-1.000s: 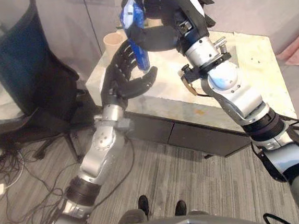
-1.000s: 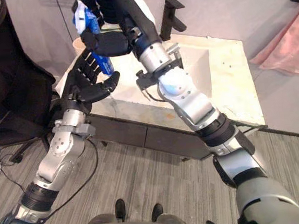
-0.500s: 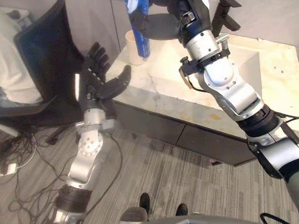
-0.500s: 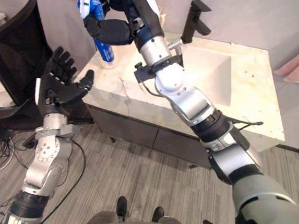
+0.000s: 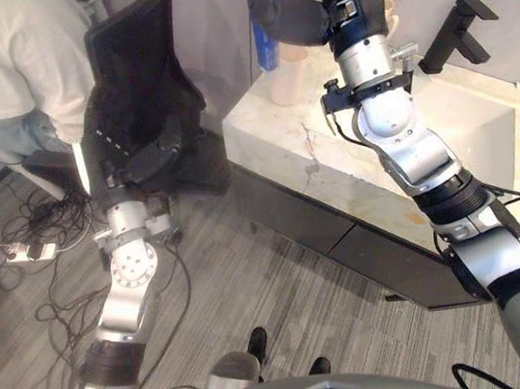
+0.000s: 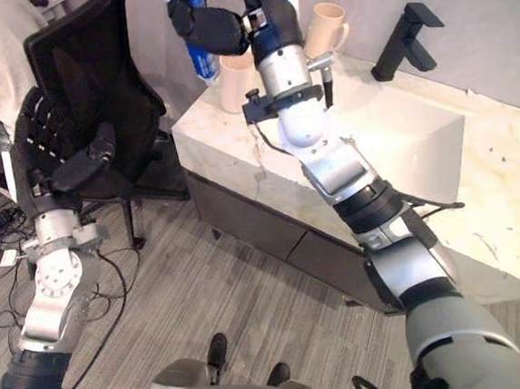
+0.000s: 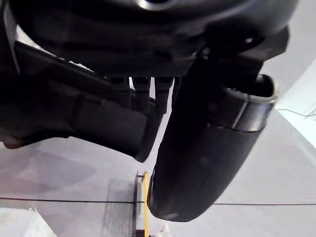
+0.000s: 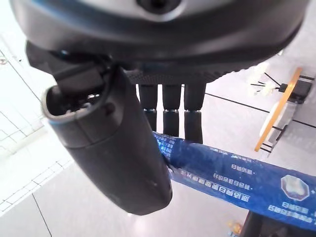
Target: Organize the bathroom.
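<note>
While its fingers and thumb curl round one blue tube, the right robot hand hangs above the far left corner of the bench. In the right wrist view the same tube runs out between the thumb and the row of fingers, pinched there, with white print along its blue skin. In the head views the tube hangs nearly upright, its lower end just above and beside a cup.

Two cups stand on the bench. One tall beige cup stands at the far left corner, just under the tube; whether the tube's tip touches its rim cannot be told. A second beige cup, with a handle, stands farther back on the bench, behind the right wrist. One black tap rises at the back of the bench, beside the one sunken basin, to the right of the handled cup.

Well apart from the bench, to its left, the left robot hand is raised with fingers straight and spread, thumb out, holding nothing. Behind it stands one black office chair, and beyond the chair sits a person in a pale shirt.
</note>
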